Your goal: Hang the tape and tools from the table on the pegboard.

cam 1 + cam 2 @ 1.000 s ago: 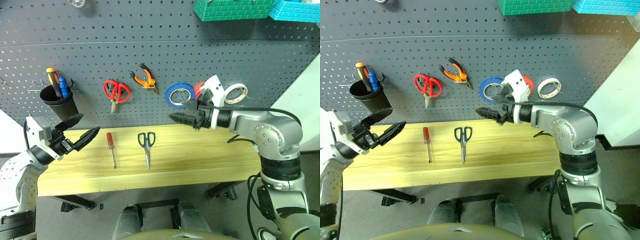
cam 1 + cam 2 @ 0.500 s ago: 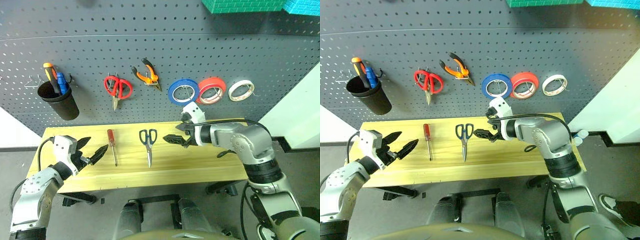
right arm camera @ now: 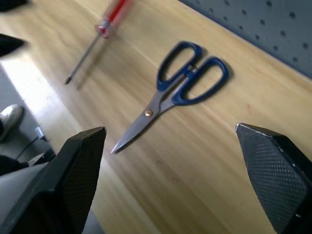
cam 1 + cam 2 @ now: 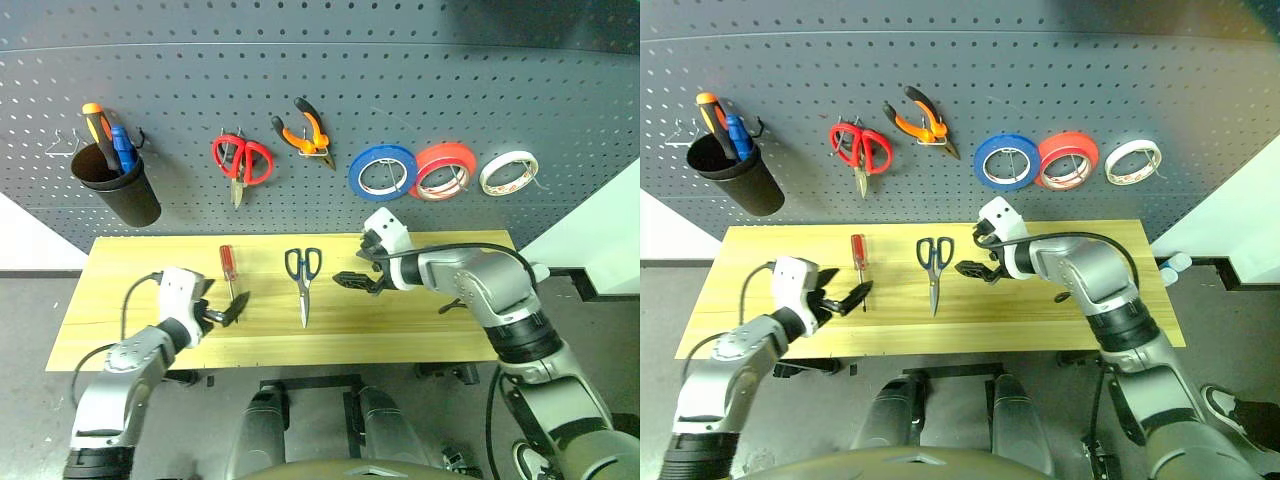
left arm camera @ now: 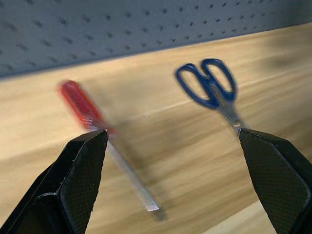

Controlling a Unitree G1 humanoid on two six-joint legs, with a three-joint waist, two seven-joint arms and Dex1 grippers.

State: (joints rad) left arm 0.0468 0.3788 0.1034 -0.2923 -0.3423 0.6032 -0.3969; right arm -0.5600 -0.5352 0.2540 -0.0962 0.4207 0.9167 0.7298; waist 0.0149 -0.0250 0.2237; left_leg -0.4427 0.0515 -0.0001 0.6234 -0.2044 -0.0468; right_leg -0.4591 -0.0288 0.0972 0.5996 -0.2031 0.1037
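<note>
Left hand [image 4: 228,311]: released, fingers wide, low over the bench [image 4: 430,335] at the tip of the red-handled screwdriver [image 4: 229,277].
Right hand [image 4: 352,281]: released, empty, at 3 o'clock of the blue-handled scissors [image 4: 303,279].
Pegboard [image 4: 400,90]: pliers [image 4: 309,133] and three tape rolls [image 4: 383,170] already hang (judging by the hooks).
Grasp advice: straddle the screwdriver's handle squarely before clenching.

Grey floor [image 4: 30,310] below and beside counter, dark legs under it. White wall [image 4: 600,235] at right edge, white patch at left, possibly wall too. Even, soft lighting, faint shadows.
</note>
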